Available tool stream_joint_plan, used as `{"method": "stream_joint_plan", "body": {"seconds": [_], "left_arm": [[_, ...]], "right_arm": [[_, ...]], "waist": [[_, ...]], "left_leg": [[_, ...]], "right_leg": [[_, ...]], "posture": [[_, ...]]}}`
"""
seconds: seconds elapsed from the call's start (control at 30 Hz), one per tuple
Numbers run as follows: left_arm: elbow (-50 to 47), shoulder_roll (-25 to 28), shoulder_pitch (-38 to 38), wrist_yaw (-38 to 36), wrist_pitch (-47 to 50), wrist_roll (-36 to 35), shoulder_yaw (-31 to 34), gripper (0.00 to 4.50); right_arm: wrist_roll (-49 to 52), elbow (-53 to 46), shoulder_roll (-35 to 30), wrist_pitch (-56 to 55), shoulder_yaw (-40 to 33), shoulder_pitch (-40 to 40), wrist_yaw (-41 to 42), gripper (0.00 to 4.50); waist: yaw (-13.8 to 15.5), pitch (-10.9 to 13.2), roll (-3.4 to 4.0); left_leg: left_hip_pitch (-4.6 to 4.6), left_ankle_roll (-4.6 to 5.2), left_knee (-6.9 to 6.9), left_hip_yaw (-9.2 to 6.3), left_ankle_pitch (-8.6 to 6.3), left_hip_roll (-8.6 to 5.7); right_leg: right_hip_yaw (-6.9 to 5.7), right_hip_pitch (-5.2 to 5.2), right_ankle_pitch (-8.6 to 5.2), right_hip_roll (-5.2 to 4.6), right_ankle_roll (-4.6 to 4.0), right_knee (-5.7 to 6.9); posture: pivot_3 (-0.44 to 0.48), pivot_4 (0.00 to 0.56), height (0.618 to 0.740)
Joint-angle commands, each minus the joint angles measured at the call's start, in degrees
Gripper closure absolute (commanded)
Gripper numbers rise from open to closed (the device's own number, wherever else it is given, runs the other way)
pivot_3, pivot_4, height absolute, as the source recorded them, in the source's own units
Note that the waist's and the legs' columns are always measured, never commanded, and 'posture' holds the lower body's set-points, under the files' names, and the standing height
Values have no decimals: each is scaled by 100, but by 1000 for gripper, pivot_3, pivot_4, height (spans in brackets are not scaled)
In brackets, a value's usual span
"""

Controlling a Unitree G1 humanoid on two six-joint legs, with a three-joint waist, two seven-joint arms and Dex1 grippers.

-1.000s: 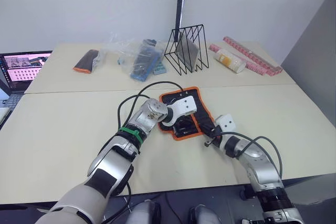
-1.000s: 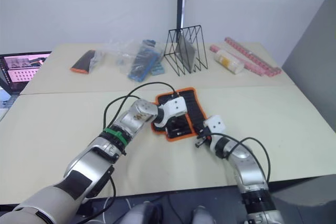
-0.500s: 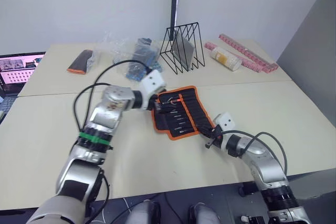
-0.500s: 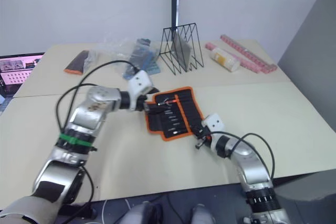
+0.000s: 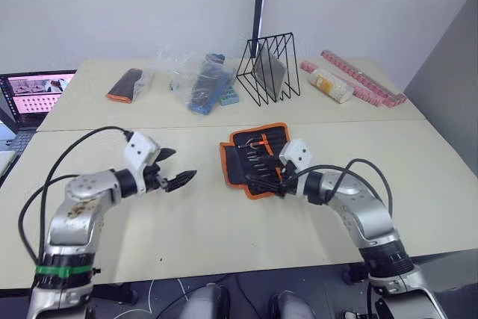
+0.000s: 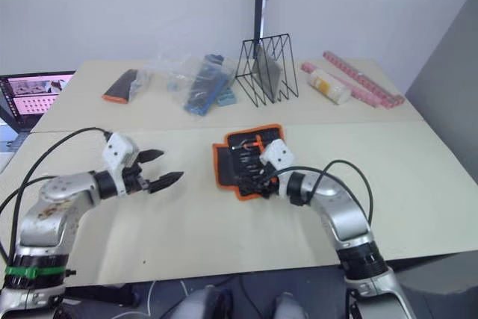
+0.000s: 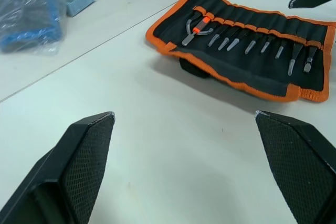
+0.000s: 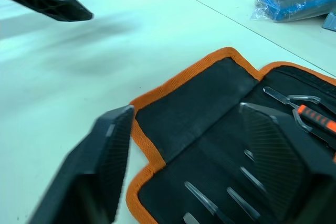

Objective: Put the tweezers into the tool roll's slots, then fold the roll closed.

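The tool roll (image 5: 252, 159) lies spread open on the table, black with orange binding. Several tweezers (image 7: 247, 45) sit in its slots with their tips showing, beside an orange-handled tool (image 7: 198, 24). My left gripper (image 5: 176, 168) hovers open over bare table, well to the left of the roll, with nothing between its fingers (image 7: 84, 171). My right gripper (image 5: 278, 181) is open at the roll's near right edge; in the right wrist view its fingers (image 8: 100, 171) spread above the roll's fabric (image 8: 194, 108) without holding it.
At the back stand a black wire rack (image 5: 270, 65), clear bags with blue items (image 5: 200, 84), a small black-and-orange pouch (image 5: 123, 85), a cylinder (image 5: 328, 85) and pink strips (image 5: 358, 76). A laptop (image 5: 37, 95) sits at the far left.
My left gripper let go of the roll, opened and drew back far to the left. The roll is still spread open. My right gripper moved over its near edge and opened.
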Motion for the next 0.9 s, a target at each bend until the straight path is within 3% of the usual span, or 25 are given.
{"method": "stream_joint_plan", "body": {"seconds": [0.03, 0.37, 0.7, 0.9], "left_arm": [[-379, 131, 485, 31, -254, -234, 373, 0], [-636, 221, 1319, 290, -380, -438, 635, 0], [-616, 400, 1398, 384, -382, -327, 448, 0], [-447, 551, 1290, 345, -565, -218, 186, 0]], "right_arm": [[-290, 91, 104, -266, 125, -51, -269, 35], [-823, 456, 641, -398, 579, -121, -738, 35], [-1454, 1432, 984, -1033, 746, -568, -1225, 35], [-1727, 1588, 1040, -1461, 967, -746, -1157, 1875]], "waist": [[3, 1, 1], [-1, 0, 0], [-29, 0, 0], [-48, 0, 0]], "left_leg": [[0, -1, -2, 2, 0, 0], [-2, -41, -60, 41, 26, -6], [-1, -52, -77, 58, 32, 10], [-1, -56, -84, 62, 35, 13]], "right_leg": [[0, -2, 0, 0, 0, 1], [20, -52, 3, 3, -6, 6], [31, -68, 2, 39, -19, 8], [45, -75, 1, 54, -24, 10]], "posture": [[0, 150, 704], [0, 150, 704], [0, 150, 704], [0, 150, 704]]}}
